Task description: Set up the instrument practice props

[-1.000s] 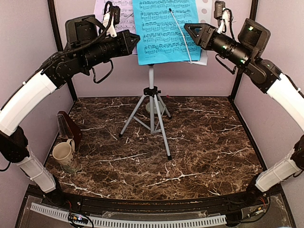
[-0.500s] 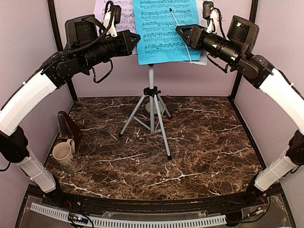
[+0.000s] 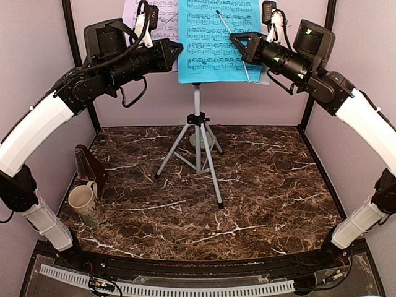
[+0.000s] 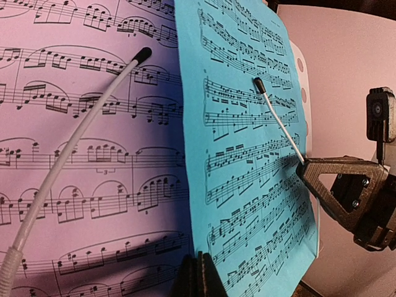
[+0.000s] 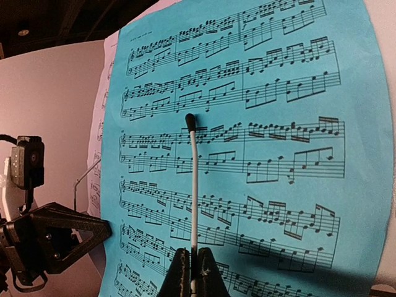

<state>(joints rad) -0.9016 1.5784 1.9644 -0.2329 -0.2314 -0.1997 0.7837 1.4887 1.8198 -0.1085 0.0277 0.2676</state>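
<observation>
A silver music stand (image 3: 197,133) stands at the back middle of the marble counter (image 3: 266,204); on its tray the blue sheet (image 3: 210,55) overlaps the lilac sheet (image 3: 164,18); the left claw (image 3: 178,51) is closed at the blue sheet's lower left edge; the right claw (image 3: 236,39) pinches the white page wire (image 5: 193,185); the metronome (image 3: 88,166) sits at the left edge, with a mug (image 3: 82,201) just in front of it.
</observation>
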